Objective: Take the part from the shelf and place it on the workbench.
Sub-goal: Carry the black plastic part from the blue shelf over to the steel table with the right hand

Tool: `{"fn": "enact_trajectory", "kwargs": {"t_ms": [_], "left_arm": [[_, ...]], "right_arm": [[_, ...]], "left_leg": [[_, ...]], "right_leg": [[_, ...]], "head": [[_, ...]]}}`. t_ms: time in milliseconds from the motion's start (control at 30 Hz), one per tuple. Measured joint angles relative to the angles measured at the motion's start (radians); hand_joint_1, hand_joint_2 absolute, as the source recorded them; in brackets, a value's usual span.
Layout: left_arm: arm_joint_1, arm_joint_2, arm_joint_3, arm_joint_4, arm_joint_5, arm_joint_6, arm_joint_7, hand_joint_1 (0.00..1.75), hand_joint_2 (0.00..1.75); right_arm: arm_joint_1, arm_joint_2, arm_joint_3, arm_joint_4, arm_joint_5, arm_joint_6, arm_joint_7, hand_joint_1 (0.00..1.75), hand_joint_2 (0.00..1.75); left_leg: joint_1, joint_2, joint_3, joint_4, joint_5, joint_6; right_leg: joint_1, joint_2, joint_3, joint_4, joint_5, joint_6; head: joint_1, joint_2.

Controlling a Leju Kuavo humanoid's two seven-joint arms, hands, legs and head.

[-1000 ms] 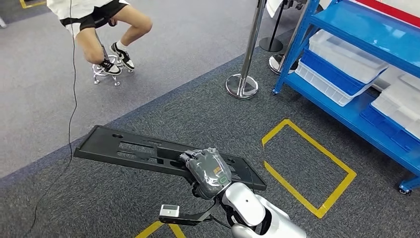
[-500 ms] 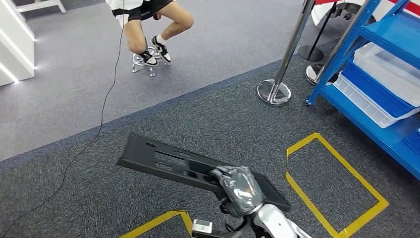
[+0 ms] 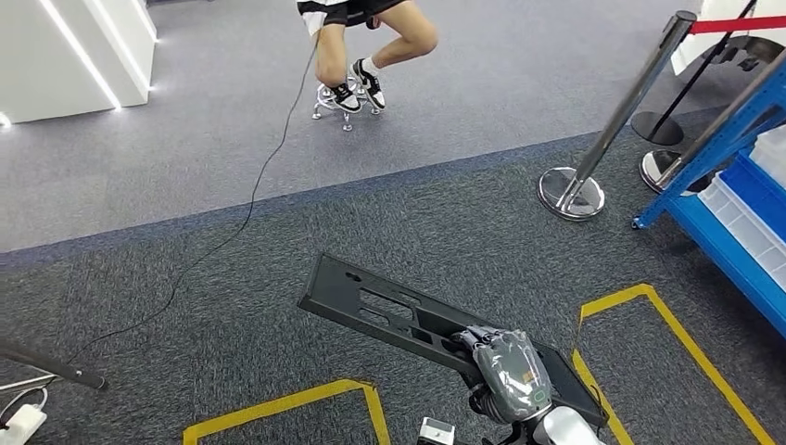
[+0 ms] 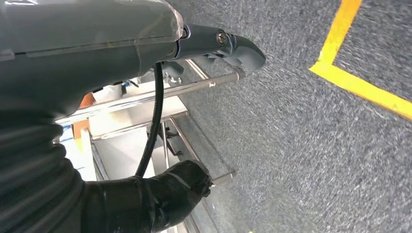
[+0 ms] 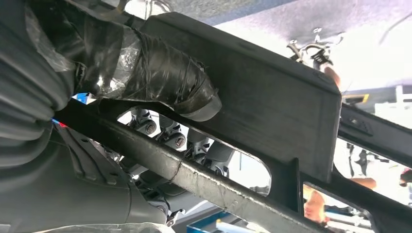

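The right hand (image 3: 508, 373) at the bottom centre of the head view grips the long black part (image 3: 389, 311) near its lower right end, thumb (image 5: 160, 77) pressed on one face and fingers through a slot. The part's long axis runs from the hand up and to the left, above the carpet. The blue shelf (image 3: 741, 176) stands at the right edge. Whether the left hand (image 4: 97, 63) is spread or curled is unclear.

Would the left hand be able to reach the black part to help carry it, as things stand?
Probably not at once: the left hand hangs low over the carpet, while the black part sits out front, gripped by the right hand alone.
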Motion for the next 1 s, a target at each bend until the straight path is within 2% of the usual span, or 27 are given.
{"fn": "enact_trajectory", "kwargs": {"t_ms": [33,100,133,167,200,233,267,333,367,400,467,500,567,600,633,667,700,733,767,800,867,900,967,1000], "left_arm": [[-0.002,-0.001,-0.002,0.0,0.0,0.0,0.001,0.0,1.75],[-0.005,-0.002,-0.007,0.0,0.0,0.0,0.002,0.0,1.75],[-0.007,-0.002,-0.009,0.0,0.0,0.001,0.002,0.0,1.75],[-0.007,-0.002,-0.01,0.0,0.001,0.001,0.001,0.0,1.75],[-0.007,-0.002,-0.011,0.0,0.002,0.002,-0.001,0.0,1.75],[-0.007,-0.001,-0.01,0.0,0.004,0.001,-0.004,0.0,1.75],[-0.006,0.002,-0.008,0.0,0.007,-0.004,-0.011,0.0,1.75],[-0.006,0.016,0.001,0.0,0.017,-0.027,-0.026,0.0,1.75],[-0.007,0.025,0.007,0.0,0.022,-0.039,-0.032,0.0,1.75],[-0.008,0.034,0.013,0.0,0.026,-0.05,-0.036,0.0,1.75],[-0.009,0.049,0.022,0.0,0.032,-0.062,-0.04,0.0,1.75],[-0.008,0.053,0.026,0.0,0.034,-0.065,-0.04,0.0,1.75],[-0.009,0.06,0.032,0.0,0.035,-0.064,-0.041,0.0,1.75],[-0.009,0.062,0.036,0.0,0.034,-0.06,-0.042,0.0,1.75],[-0.008,0.064,0.038,0.0,0.033,-0.054,-0.044,0.0,1.75],[-0.007,0.065,0.039,0.0,0.031,-0.048,-0.046,0.0,1.75],[-0.005,0.066,0.04,0.0,0.029,-0.042,-0.048,0.0,1.75],[-0.003,0.066,0.04,0.0,0.027,-0.039,-0.049,0.0,1.75],[-0.001,0.067,0.04,0.0,0.026,-0.037,-0.05,0.0,1.75],[-0.001,0.068,0.04,0.0,0.025,-0.038,-0.051,0.0,1.75],[-0.001,0.072,0.041,0.0,0.023,-0.044,-0.049,0.0,1.75],[-0.001,0.073,0.041,0.0,0.023,-0.049,-0.046,0.0,1.75],[0.002,0.076,0.041,0.0,0.022,-0.059,-0.04,0.0,1.75],[0.003,0.077,0.042,0.0,0.021,-0.062,-0.038,0.0,1.75]], "right_arm": [[0.006,-0.004,-0.004,-0.003,0.0,-0.001,0.0,1.75,1.75],[0.021,-0.012,-0.013,-0.008,0.001,-0.004,0.0,1.75,1.75],[0.029,-0.016,-0.016,-0.01,0.003,-0.004,0.0,1.75,1.75],[0.034,-0.018,-0.019,-0.009,0.007,-0.002,-0.002,1.75,1.75],[0.034,-0.018,-0.02,-0.009,0.012,0.005,-0.004,1.75,1.75],[0.025,-0.014,-0.017,-0.009,0.018,0.021,-0.005,1.75,1.75],[0.003,-0.004,-0.009,-0.006,0.022,0.047,-0.004,1.75,1.75],[-0.08,0.035,0.03,0.015,0.026,0.115,0.016,1.75,1.75],[-0.13,0.06,0.059,0.033,0.029,0.142,0.032,1.75,1.75],[-0.176,0.086,0.089,0.052,0.031,0.16,0.049,1.75,1.75],[-0.246,0.131,0.14,0.08,0.031,0.173,0.075,1.75,1.75],[-0.274,0.147,0.16,0.089,0.029,0.175,0.083,1.75,1.75],[-0.318,0.164,0.196,0.102,0.024,0.175,0.096,1.75,1.75],[-0.333,0.167,0.209,0.108,0.022,0.175,0.1,1.75,1.75],[-0.342,0.168,0.219,0.113,0.019,0.175,0.104,1.75,1.75],[-0.349,0.169,0.226,0.119,0.017,0.175,0.106,1.75,1.75],[-0.354,0.169,0.232,0.125,0.016,0.175,0.108,1.75,1.75],[-0.36,0.169,0.238,0.13,0.015,0.175,0.109,1.75,1.75],[-0.366,0.17,0.243,0.135,0.015,0.174,0.11,1.75,1.75],[-0.373,0.171,0.247,0.138,0.015,0.174,0.11,1.75,1.75],[-0.387,0.173,0.252,0.145,0.015,0.174,0.111,1.75,1.75],[-0.395,0.173,0.256,0.149,0.015,0.173,0.112,1.75,1.75],[-0.408,0.176,0.263,0.156,0.014,0.174,0.115,1.75,1.75],[-0.416,0.177,0.267,0.159,0.013,0.177,0.117,1.75,1.75]], "left_leg": [[0.002,-0.011,-0.001,-0.005,0.005,0.008],[0.002,-0.032,-0.004,-0.008,0.012,0.018],[0.001,-0.045,-0.008,-0.007,0.015,0.02],[0.0,-0.06,-0.011,-0.007,0.017,0.021],[-0.001,-0.075,-0.014,-0.006,0.019,0.02],[-0.001,-0.091,-0.016,-0.004,0.021,0.018],[-0.001,-0.104,-0.017,-0.003,0.023,0.015],[0.0,-0.123,-0.023,0.001,0.028,0.006],[0.0,-0.129,-0.029,0.002,0.032,-0.001],[0.001,-0.139,-0.036,0.001,0.037,-0.009],[0.004,-0.165,-0.046,-0.003,0.047,-0.026],[0.004,-0.161,-0.052,0.002,0.046,-0.031],[0.002,-0.111,-0.085,0.065,0.007,-0.037],[0.0,-0.076,-0.112,0.125,-0.026,-0.039],[0.0,-0.055,-0.142,0.192,-0.058,-0.041],[0.0,-0.045,-0.165,0.245,-0.078,-0.044],[0.001,-0.039,-0.174,0.27,-0.081,-0.045],[0.002,-0.034,-0.162,0.255,-0.066,-0.046],[0.002,-0.026,-0.133,0.206,-0.039,-0.046],[0.002,-0.006,-0.093,0.135,-0.013,-0.045],[-0.004,0.027,-0.036,0.028,0.019,-0.034],[-0.008,0.034,-0.026,0.006,0.021,-0.028],[-0.011,0.012,-0.027,0.002,0.024,-0.013],[-0.01,0.001,-0.026,-0.001,0.026,-0.007]], "right_leg": [[-0.004,0.03,-0.009,0.026,-0.021,0.005],[-0.009,0.097,-0.054,0.131,-0.087,0.01],[-0.01,0.112,-0.084,0.195,-0.117,0.01],[-0.01,0.118,-0.106,0.242,-0.133,0.01],[-0.01,0.12,-0.115,0.259,-0.128,0.009],[-0.011,0.123,-0.105,0.236,-0.104,0.008],[-0.012,0.132,-0.08,0.181,-0.066,0.005],[-0.015,0.188,-0.026,0.054,-0.006,-0.001],[-0.015,0.211,-0.013,0.018,0.006,-0.004],[-0.013,0.224,-0.01,0.002,0.009,-0.007],[-0.011,0.196,-0.012,-0.004,0.015,-0.015],[-0.011,0.18,-0.011,-0.008,0.019,-0.021],[-0.013,0.142,-0.008,-0.017,0.026,-0.035],[-0.009,0.122,-0.008,-0.018,0.027,-0.039],[-0.006,0.103,-0.009,-0.018,0.027,-0.042],[-0.003,0.083,-0.009,-0.018,0.026,-0.043],[-0.001,0.065,-0.01,-0.018,0.025,-0.044],[0.0,0.047,-0.01,-0.017,0.023,-0.044],[0.0,0.032,-0.009,-0.016,0.022,-0.043],[0.001,0.019,-0.008,-0.015,0.019,-0.041],[0.007,-0.003,-0.008,-0.01,0.013,-0.034],[0.01,-0.012,-0.007,-0.009,0.011,-0.03],[0.012,-0.029,-0.005,-0.01,0.008,-0.022],[0.009,-0.021,-0.004,-0.006,0.003,-0.016]], "head": [[0.0,0.0],[0.001,0.0],[0.001,0.0],[0.001,0.0],[0.001,0.0],[0.001,0.0],[0.001,0.0],[0.001,0.0],[0.001,0.0],[0.001,0.0],[0.001,0.0],[0.001,0.0],[-0.004,0.0],[-0.006,0.0],[-0.008,0.0],[-0.008,0.0],[-0.008,0.0],[-0.008,0.0],[-0.008,0.0],[-0.008,0.0],[-0.007,0.0],[-0.007,0.0],[-0.006,0.0],[-0.006,0.0]]}}
